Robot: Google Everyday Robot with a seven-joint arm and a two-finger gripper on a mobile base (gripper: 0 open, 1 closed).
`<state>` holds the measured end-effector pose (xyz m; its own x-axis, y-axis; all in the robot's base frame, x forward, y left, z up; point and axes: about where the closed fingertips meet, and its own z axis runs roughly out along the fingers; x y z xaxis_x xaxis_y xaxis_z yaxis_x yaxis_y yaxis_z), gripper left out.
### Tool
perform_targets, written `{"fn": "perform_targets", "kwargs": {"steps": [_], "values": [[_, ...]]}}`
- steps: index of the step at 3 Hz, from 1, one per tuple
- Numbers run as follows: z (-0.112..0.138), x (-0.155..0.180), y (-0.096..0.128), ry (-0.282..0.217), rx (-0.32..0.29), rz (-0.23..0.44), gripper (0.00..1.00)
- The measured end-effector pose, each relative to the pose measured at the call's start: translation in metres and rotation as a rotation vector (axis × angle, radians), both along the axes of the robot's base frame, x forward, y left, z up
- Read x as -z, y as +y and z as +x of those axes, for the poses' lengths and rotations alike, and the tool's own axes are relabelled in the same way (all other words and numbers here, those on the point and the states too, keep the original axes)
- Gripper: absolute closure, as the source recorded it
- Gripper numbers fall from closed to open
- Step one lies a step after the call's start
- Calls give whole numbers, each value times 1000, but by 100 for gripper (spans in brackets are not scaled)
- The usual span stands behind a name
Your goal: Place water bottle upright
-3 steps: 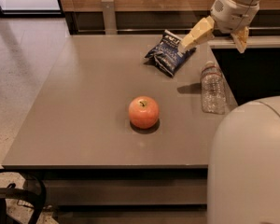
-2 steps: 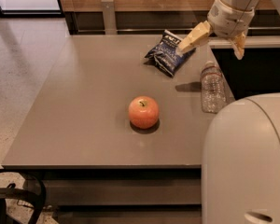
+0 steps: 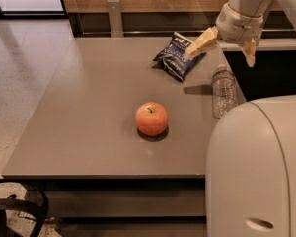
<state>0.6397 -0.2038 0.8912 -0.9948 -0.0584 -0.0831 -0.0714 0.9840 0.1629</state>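
The water bottle [image 3: 223,91] is clear and ribbed with a white cap. It lies on its side at the table's right edge, its base close to my white body. My gripper [image 3: 224,48] hangs above and just behind it, open and empty. One yellowish finger [image 3: 200,44] points left over the chip bag and the other [image 3: 249,54] points down to the right. Neither finger touches the bottle.
A red apple [image 3: 151,118] sits mid-table. A dark blue chip bag [image 3: 176,59] lies at the back right. The grey table [image 3: 89,107] ends right beside the bottle. My white body [image 3: 259,172] fills the lower right corner.
The open gripper has shifted slightly down and left above the bottle. My white body has come further left into view. The bottle, apple and bag have not moved.
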Motion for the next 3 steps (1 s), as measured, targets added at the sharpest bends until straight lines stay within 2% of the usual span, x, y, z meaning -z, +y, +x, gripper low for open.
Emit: {"fn": "perform_targets", "kwargs": {"steps": [1, 2, 3], "values": [[7, 8, 0, 31, 95, -86, 0], [8, 19, -16, 82, 252, -202, 0], [3, 14, -33, 90, 373, -270, 0]]}}
